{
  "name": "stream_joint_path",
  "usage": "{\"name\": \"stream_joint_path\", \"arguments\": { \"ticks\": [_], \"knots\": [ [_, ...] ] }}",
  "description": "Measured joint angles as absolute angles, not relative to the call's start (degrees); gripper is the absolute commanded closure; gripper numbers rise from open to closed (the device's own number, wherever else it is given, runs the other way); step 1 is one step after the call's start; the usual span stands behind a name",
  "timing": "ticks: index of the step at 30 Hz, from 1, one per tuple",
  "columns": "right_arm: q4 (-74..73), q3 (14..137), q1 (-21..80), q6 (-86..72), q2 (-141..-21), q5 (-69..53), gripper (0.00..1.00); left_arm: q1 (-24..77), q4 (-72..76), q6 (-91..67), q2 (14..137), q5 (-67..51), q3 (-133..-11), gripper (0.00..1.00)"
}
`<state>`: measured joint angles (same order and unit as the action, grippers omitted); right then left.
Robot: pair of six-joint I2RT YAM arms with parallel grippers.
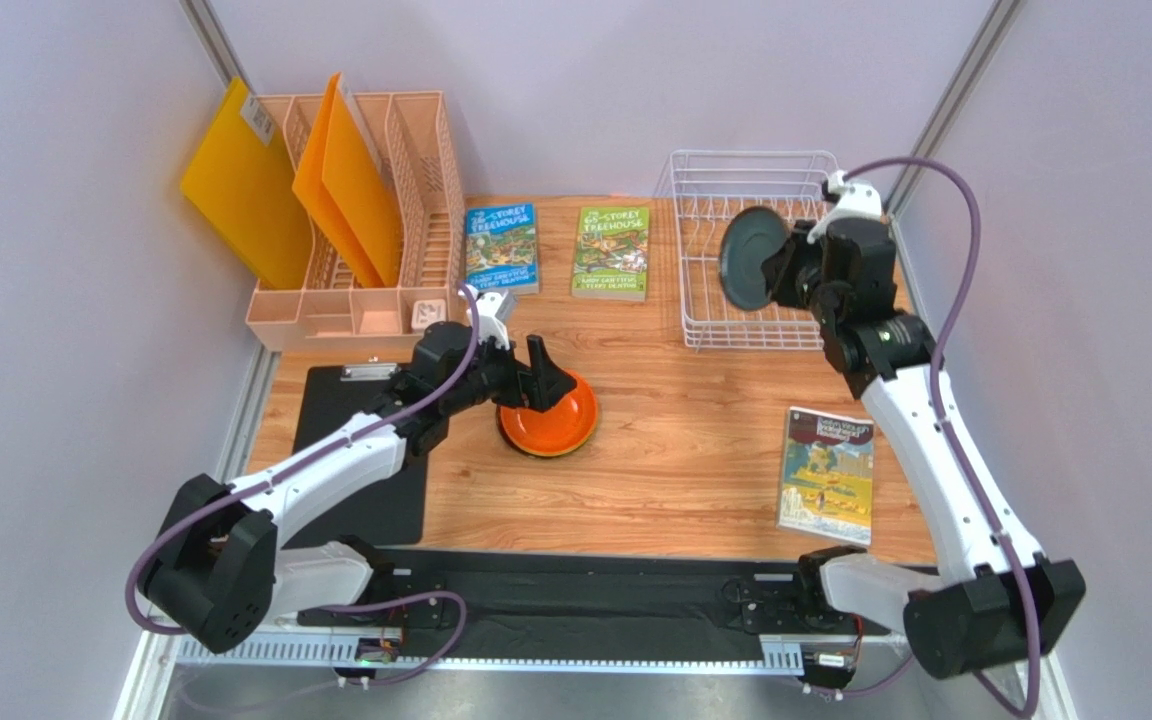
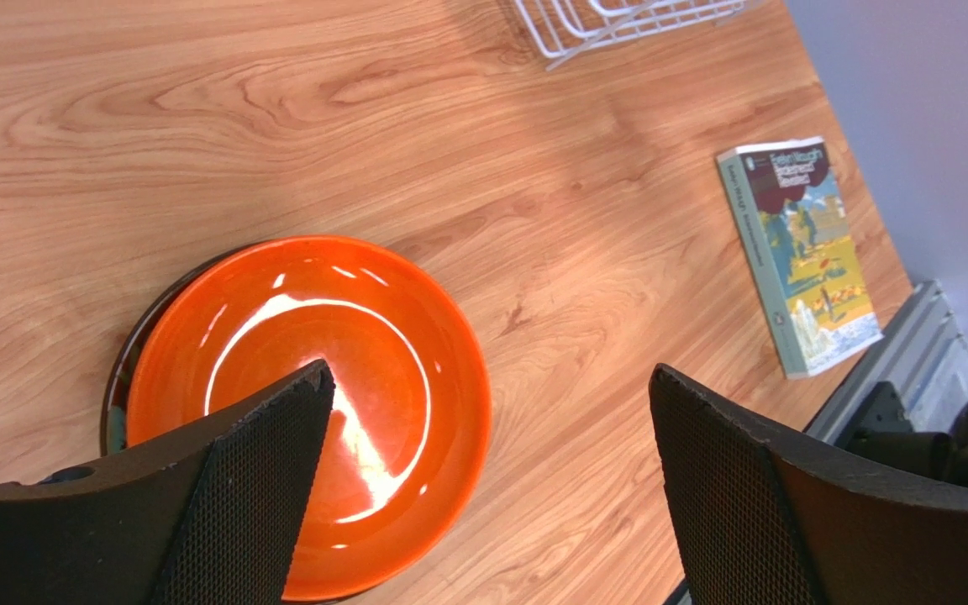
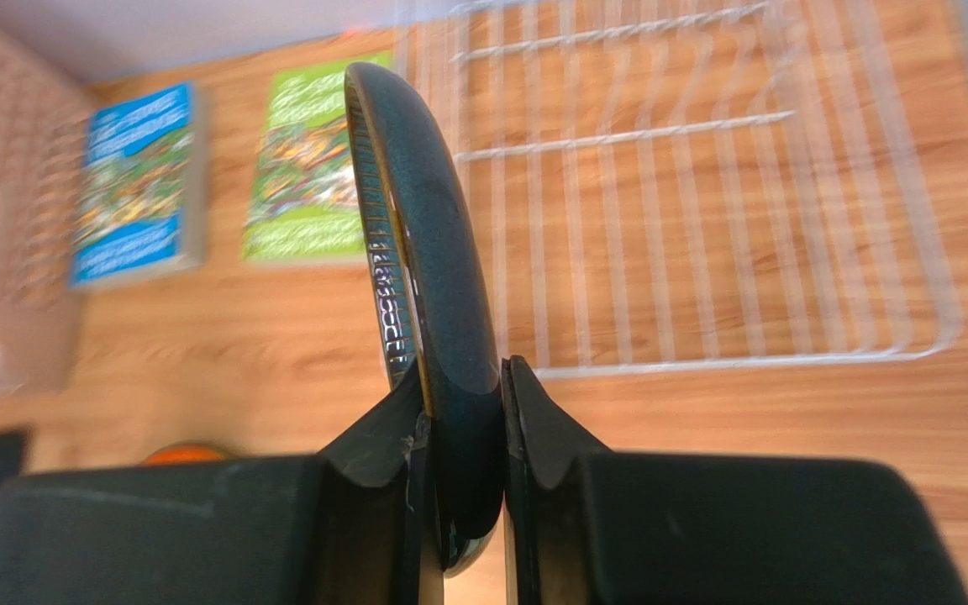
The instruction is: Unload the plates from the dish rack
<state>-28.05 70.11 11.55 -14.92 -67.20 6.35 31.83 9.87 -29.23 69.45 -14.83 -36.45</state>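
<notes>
The orange plate (image 1: 552,420) (image 2: 325,391) lies flat on the wooden table, stacked on a darker plate whose rim (image 2: 114,391) peeks out at its left. My left gripper (image 1: 545,372) (image 2: 489,372) hovers just above it, open wide and holding nothing. The white wire dish rack (image 1: 778,339) (image 2: 628,19) (image 3: 767,358) stands at the back right, and only bare wires show in it. Over the rack's left edge my right gripper (image 1: 782,263) (image 3: 464,378) is shut on the rim of the dark teal-black plate (image 1: 752,258) (image 3: 432,240), which it holds on edge, upright.
A peach slotted organiser (image 1: 425,165) with orange folders stands at the back left. A blue book (image 1: 501,248) (image 3: 136,183) and a green book (image 1: 612,251) (image 3: 312,158) lie beside the rack. Another book (image 1: 827,473) (image 2: 805,252) lies front right, a black clipboard (image 1: 364,450) front left.
</notes>
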Motion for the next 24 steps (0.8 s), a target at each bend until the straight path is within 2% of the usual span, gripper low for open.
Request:
{"name": "stream_joint_path", "arguments": {
  "ticks": [9, 17, 24],
  "knots": [
    [-25.3, 52.3, 15.2, -27.7, -58.7, -16.8, 1.00, 31.8, 20.6, -35.9, 67.8, -17.6, -30.7, 0.01],
    [-16.8, 42.9, 22.3, -37.2, -56.7, -24.6, 1.00, 32.9, 31.4, -41.6, 70.8, -20.8, -29.4, 0.01],
    [-8.4, 42.0, 26.0, -41.8, -59.0, -27.5, 1.00, 33.8, 35.4, -43.9, 73.5, -22.1, -29.4, 0.06]
  ]
}}
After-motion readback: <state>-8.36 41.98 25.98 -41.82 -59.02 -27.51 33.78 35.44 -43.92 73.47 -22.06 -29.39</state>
